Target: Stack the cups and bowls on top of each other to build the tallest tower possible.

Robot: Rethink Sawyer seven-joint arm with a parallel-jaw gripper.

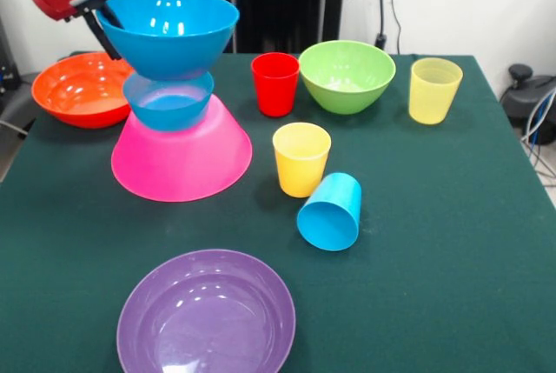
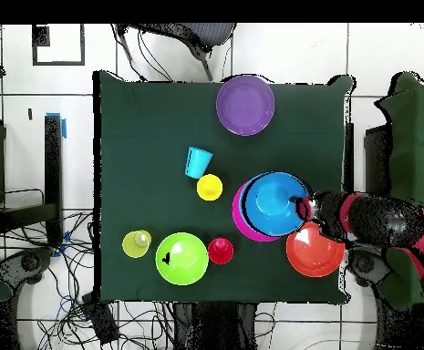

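1. You have a dark green table [image 1: 452, 243] in front of a white wall.
2. The tower stands on the upturned pink bowl [image 1: 182, 160]: a small blue bowl [image 1: 168, 102] sits on it, and a medium blue bowl [image 1: 169, 32] is held just above.
3. Your gripper [image 1: 102, 18] pinches that bowl's rim.
4. Beside the pink bowl: the orange bowl [image 1: 82, 88], red cup [image 1: 275, 83], yellow cup [image 1: 301, 158], and the blue cup [image 1: 331, 211] lying tipped over.

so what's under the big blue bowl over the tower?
Under the big blue bowl sits a smaller blue bowl, upright on the upturned pink bowl. Anything beneath the pink bowl is hidden.
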